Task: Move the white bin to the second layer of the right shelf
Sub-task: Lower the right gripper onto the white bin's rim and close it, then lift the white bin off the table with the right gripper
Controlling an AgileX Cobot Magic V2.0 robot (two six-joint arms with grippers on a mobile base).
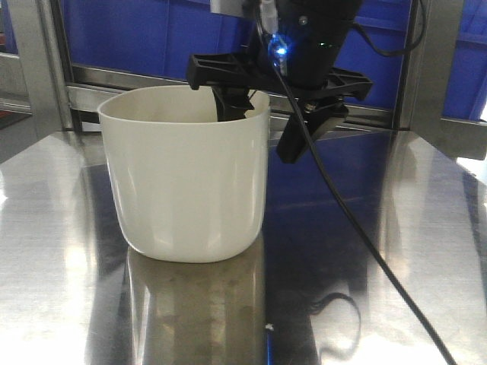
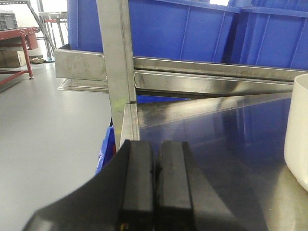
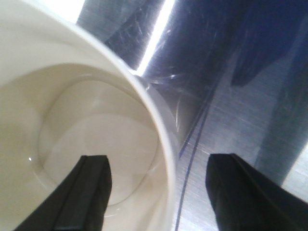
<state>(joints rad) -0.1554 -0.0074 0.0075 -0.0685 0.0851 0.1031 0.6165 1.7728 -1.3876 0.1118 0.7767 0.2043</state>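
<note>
Straddling rim of white bin (image 1: 186, 182), right gripper (image 3: 161, 192) spread wide

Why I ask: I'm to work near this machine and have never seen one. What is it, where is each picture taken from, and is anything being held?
It is a robot with two arms, each ending in a black two-fingered gripper. The front view looks across a shiny steel table at the white bin standing on it; blue crates sit on a rack behind. The other two cameras ride on the wrists. The right wrist view looks down past the right gripper: open, one finger inside the bin, one outside, straddling its wall without pinching. The left wrist view shows the left gripper, shut on nothing, the bin off to its right. Nothing is held yet.
</note>
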